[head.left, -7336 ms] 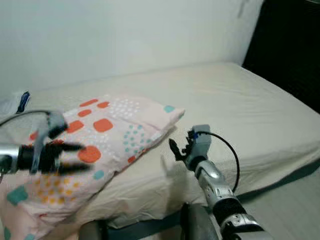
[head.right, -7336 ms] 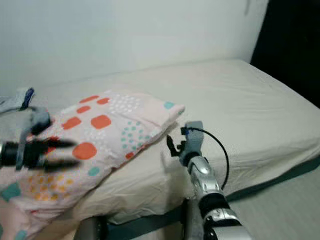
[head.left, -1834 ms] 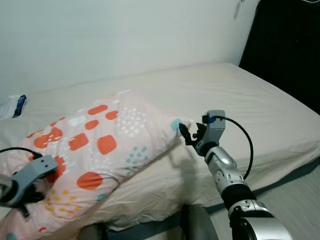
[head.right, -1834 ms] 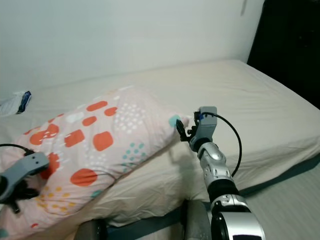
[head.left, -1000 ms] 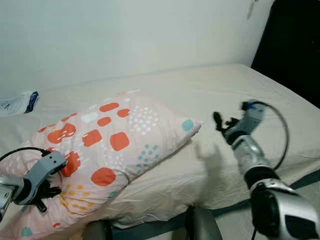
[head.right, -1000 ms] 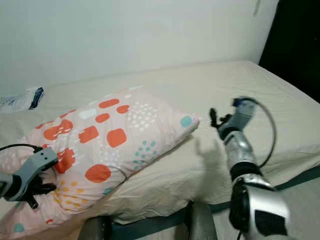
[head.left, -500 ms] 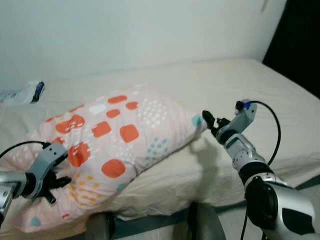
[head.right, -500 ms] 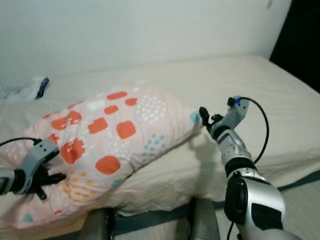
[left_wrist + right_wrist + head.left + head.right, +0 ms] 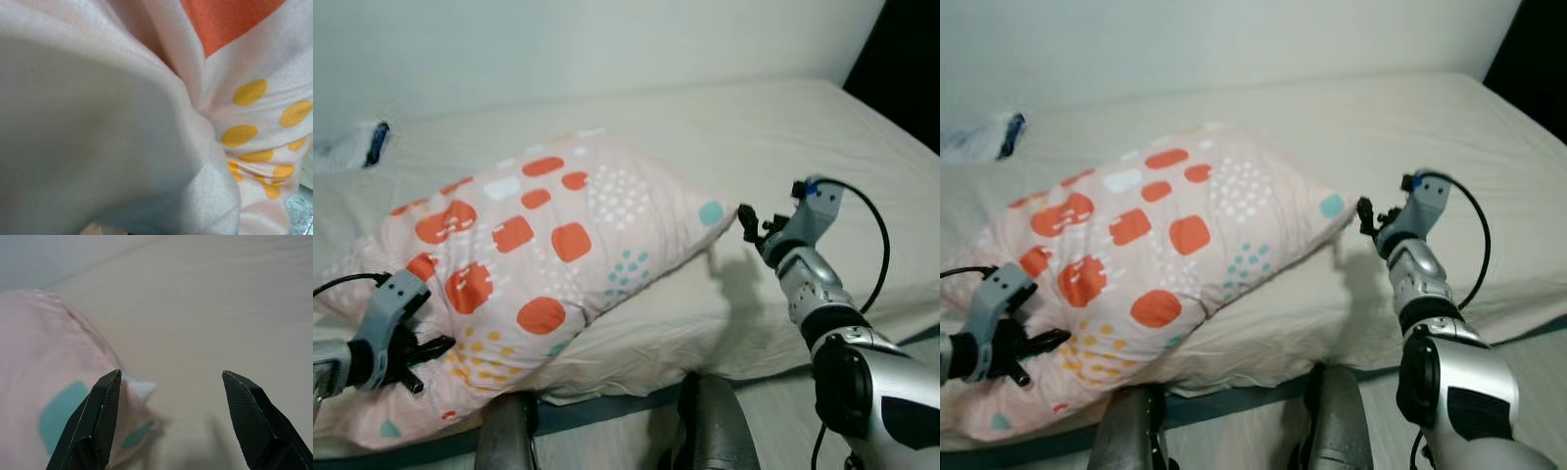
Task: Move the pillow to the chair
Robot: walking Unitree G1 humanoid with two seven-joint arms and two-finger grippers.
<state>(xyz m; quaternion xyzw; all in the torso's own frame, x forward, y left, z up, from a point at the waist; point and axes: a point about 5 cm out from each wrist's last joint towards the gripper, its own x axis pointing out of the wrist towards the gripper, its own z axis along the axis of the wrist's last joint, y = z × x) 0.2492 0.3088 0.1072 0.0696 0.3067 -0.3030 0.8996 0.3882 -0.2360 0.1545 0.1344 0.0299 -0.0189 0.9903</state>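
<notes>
No writing or label can be read anywhere: the pillow [image 9: 543,250], pale pink with orange, teal, white and yellow spots, lies tilted on the cream bed [image 9: 724,147], and a small white-and-blue packet [image 9: 357,147] at the bed's far left corner is too blurred to make out. The left gripper [image 9: 416,357] presses into the pillow's near lower edge with fabric bunched tight against its wrist camera, its fingers mostly buried, so whether they clamp the cloth cannot be told. The right gripper [image 9: 171,418] hangs just beside the pillow's teal-tipped far corner with its fingers [image 9: 100,416] spread wide and holding nothing, the corner lying by one fingertip.
</notes>
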